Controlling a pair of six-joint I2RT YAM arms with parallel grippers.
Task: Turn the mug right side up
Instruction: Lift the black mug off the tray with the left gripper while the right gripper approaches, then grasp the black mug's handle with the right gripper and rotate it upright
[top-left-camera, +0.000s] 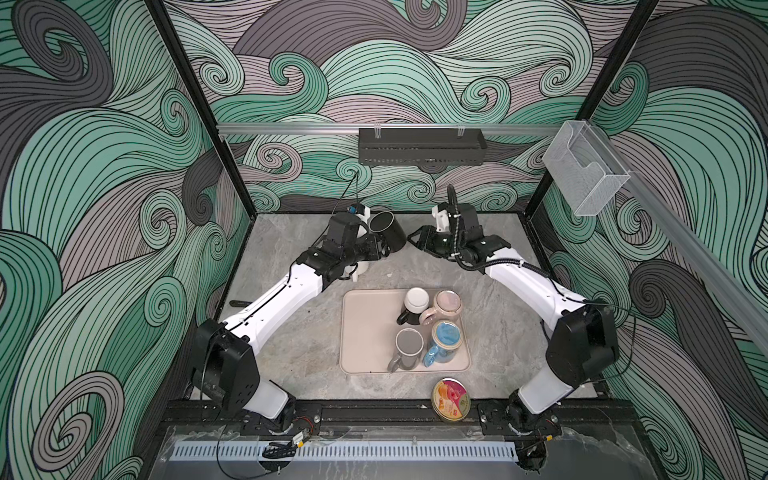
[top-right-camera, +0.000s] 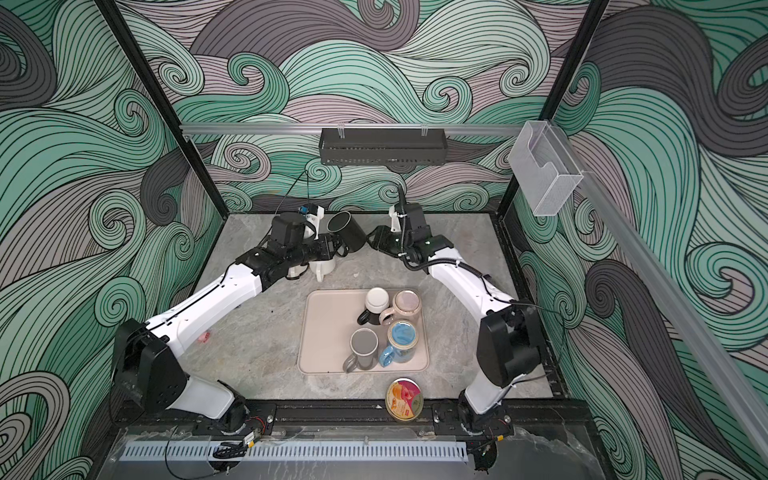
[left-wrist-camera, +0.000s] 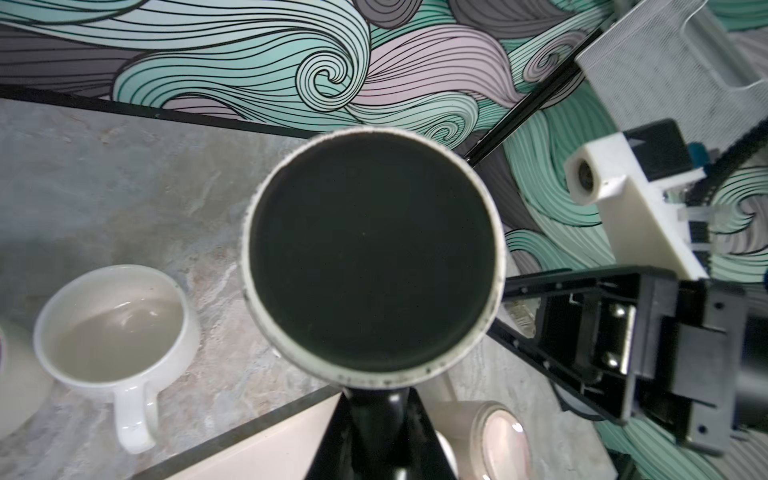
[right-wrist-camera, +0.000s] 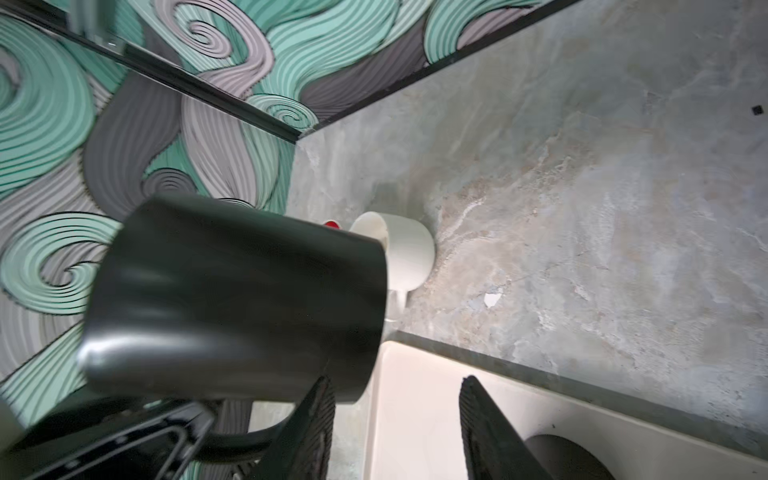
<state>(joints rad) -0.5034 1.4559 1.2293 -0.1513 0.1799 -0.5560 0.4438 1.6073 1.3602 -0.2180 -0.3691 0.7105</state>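
Closest to the left wrist lens: black mug (left-wrist-camera: 374, 253), one round end with a pale speckled rim turned straight at it (mouth or base, hard to say from there). Settled only by both top views: held clear of the table (top-left-camera: 291, 353) near the back wall, tilted, closed base up and toward the back (top-left-camera: 390, 232) (top-right-camera: 349, 237).

Gripped by the handle in the left gripper (left-wrist-camera: 380, 419), jaws pinched narrow on it; handle mostly swallowed by the fingers. Given only by the right wrist view: the mug's glossy side wall (right-wrist-camera: 232, 299), lying beside the right gripper (right-wrist-camera: 399, 386) and not between its fingers. Jaws there parted, with bare tray (right-wrist-camera: 415, 415) showing through the gap. From the left wrist side, those same fingertips reach up to the mug's wall; touching or just short of it, cannot tell.

Upright on the table, plain in the left wrist view: white mug (left-wrist-camera: 112, 328). Largely covered by the left arm in the top views (top-right-camera: 322, 266). Cut off at the frame edge in the left wrist view: pink mug (left-wrist-camera: 498, 440), bottom up on the tray. Smeared with blur in the right wrist view: the black mug's nearer end.
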